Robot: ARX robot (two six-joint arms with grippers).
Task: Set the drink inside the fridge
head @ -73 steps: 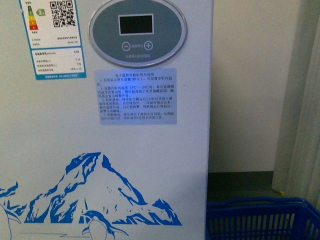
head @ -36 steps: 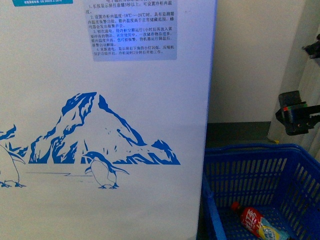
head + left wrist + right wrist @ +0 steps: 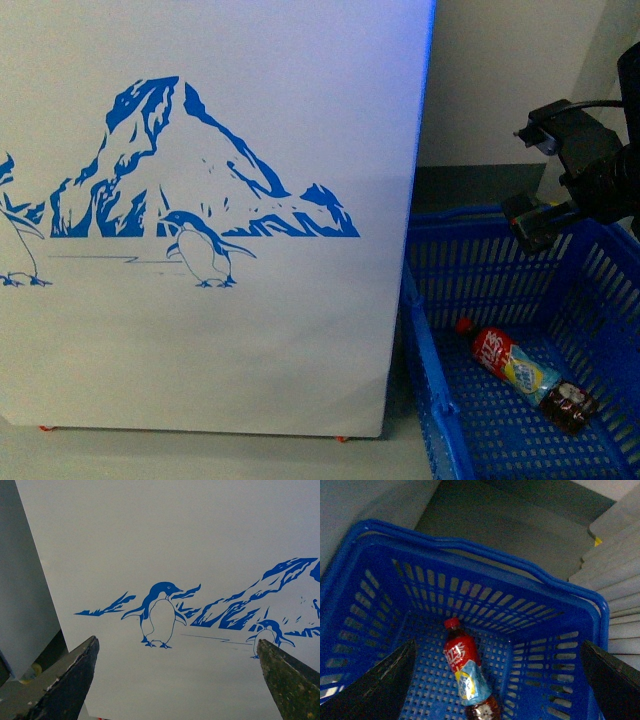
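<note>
The drink [image 3: 518, 367], a small bottle with a red cap and red label, lies on its side on the floor of a blue crate [image 3: 470, 217] to the right of the fridge [image 3: 250, 350]. The fridge's white front bears a blue mountain-and-penguin print. My right gripper [image 3: 542, 218] hangs open above the crate's far rim. In the right wrist view the drink [image 3: 464, 669] lies below and between the spread fingers of the right gripper [image 3: 497, 645], apart from them. My left gripper [image 3: 177, 641] stands open, empty, facing the fridge wall [image 3: 175, 555].
The blue crate [image 3: 485, 555] has slotted walls and a handle along its rim. It stands on the floor against the fridge's right corner. A pale wall and a dark skirting [image 3: 480, 185] lie behind it. Pale folded curtain-like sheets [image 3: 620, 565] are beside the crate.
The front view has dropped down the fridge front; the control panel and labels left at the top. The drink came into view, and the right arm moved in over the crate.
</note>
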